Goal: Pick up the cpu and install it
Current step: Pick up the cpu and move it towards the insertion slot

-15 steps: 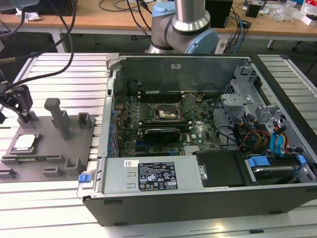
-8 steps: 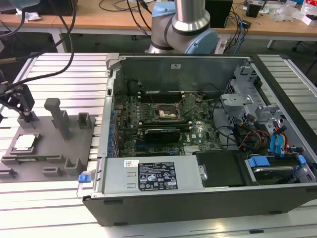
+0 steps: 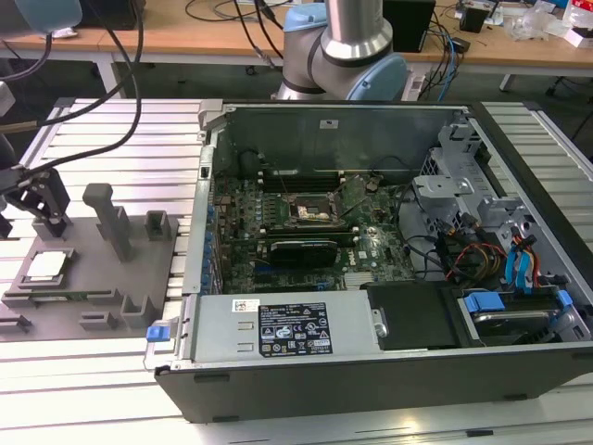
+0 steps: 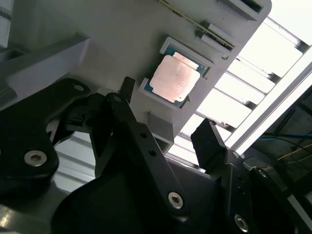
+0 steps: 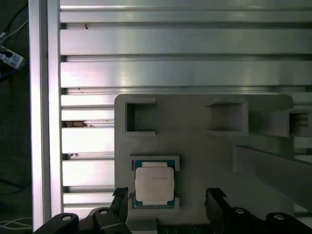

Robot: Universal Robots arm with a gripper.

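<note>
Tool [image 3: 37,199]: black, two-fingered, at the exterior view's far left over the grey tray. Its fingers are spread wide apart and hold nothing.
Tool in the wrist views: in the first wrist view the tool [image 5: 168,195] has one fingertip [image 5: 122,194] on either side of the cpu, and the gap is wider than the chip. In the second wrist view the tool [image 4: 168,117] is clear of the chip, and neither finger [image 4: 208,139] touches it.
Cpu [image 3: 46,266]: lies flat in a square recess of the tray with its pale metal top facing up, well apart from the computer case. In the first wrist view the cpu [image 5: 153,184] shows a blue-green edge around the metal lid, and the second wrist view shows the cpu [image 4: 174,77] seated in the same recess.
Tray [image 3: 88,271]: grey plastic, resting on the bench at the exterior view's left. It carries several upright blocks [image 3: 111,218] and open-sided pockets [image 5: 140,117]. The first wrist view shows the tray [image 5: 195,146] with its edge over the slats.
Bench [image 3: 120,139]: ribbed aluminium slats, bright in the first wrist view [image 5: 185,73].
Computer case [image 3: 371,382]: lies on its side with the panel off, to the exterior view's right of the tray.
Socket frame [image 3: 310,211]: black square with metal edges, on the green motherboard [image 3: 236,199] inside the case.
Power supply [image 3: 287,329]: grey box with a label, along the near side of the case.
Arm [image 3: 347,46]: grey and pale blue joints behind the case.
</note>
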